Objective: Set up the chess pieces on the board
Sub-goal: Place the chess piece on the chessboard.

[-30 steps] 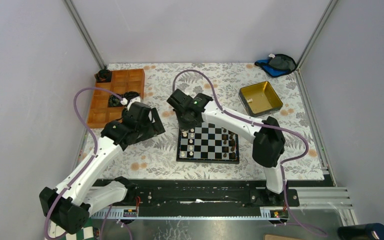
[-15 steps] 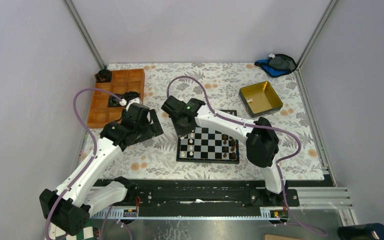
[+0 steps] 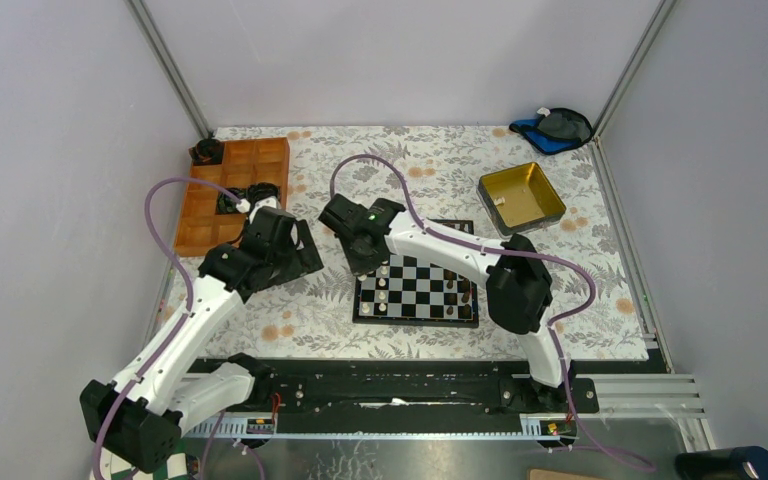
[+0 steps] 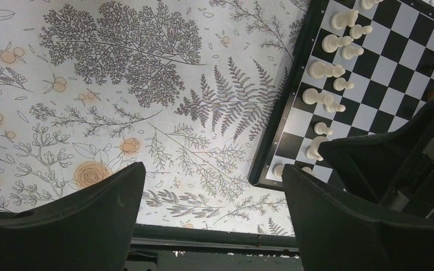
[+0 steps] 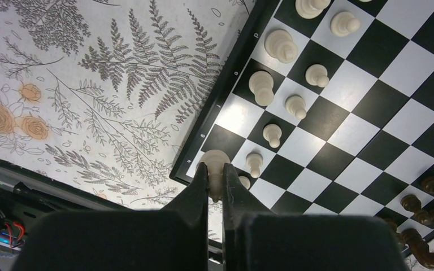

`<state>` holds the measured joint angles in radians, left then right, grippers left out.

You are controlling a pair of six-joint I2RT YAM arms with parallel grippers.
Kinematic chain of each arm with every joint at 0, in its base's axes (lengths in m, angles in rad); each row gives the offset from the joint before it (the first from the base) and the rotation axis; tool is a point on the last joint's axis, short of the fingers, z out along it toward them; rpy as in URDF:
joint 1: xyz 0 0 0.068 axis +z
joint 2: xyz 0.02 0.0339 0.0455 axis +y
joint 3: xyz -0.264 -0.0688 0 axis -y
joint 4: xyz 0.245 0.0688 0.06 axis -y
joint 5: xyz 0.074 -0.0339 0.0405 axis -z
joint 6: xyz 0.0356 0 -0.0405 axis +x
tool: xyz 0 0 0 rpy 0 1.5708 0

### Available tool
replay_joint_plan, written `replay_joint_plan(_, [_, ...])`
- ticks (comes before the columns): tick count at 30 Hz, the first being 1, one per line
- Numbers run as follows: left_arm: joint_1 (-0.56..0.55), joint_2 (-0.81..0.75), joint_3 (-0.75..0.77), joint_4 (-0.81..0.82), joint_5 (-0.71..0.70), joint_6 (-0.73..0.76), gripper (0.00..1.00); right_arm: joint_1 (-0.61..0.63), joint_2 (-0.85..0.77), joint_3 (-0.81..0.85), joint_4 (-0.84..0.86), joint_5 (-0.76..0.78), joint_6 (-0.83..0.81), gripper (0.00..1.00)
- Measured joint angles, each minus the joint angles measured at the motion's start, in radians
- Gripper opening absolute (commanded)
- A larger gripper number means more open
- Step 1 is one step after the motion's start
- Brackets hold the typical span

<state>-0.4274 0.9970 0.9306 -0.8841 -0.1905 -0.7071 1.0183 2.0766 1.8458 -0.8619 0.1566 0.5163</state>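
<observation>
The black-framed board (image 3: 415,322) lies in the middle of the floral cloth. Several cream chess pieces (image 5: 282,45) stand in two files along its left side. My right gripper (image 5: 215,172) is shut on one more cream piece (image 5: 215,160), held above the board's corner square by the frame (image 5: 226,84). In the top view its fingers are hidden under the wrist (image 3: 360,225). My left gripper (image 4: 212,169) hangs open over bare cloth left of the board (image 4: 294,96), with nothing between its fingers.
Dark brown pieces (image 5: 424,248) stand along the board's right side. An orange-brown compartment tray (image 3: 230,190) sits at the back left, a gold tin (image 3: 520,195) at the back right, and a blue-black object (image 3: 555,128) in the far corner. A black rail (image 3: 380,385) runs along the near edge.
My right arm has swung left, carrying the cream piece toward the board's left edge. The left arm has shifted only slightly and stays open.
</observation>
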Motion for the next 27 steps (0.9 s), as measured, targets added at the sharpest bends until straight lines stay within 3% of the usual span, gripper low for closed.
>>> replay_joint_plan(27, [0.025, -0.001, -0.006, -0.002, 0.008, 0.014, 0.99, 0.003, 0.004, 0.035, 0.0, 0.011, -0.004, 0.0])
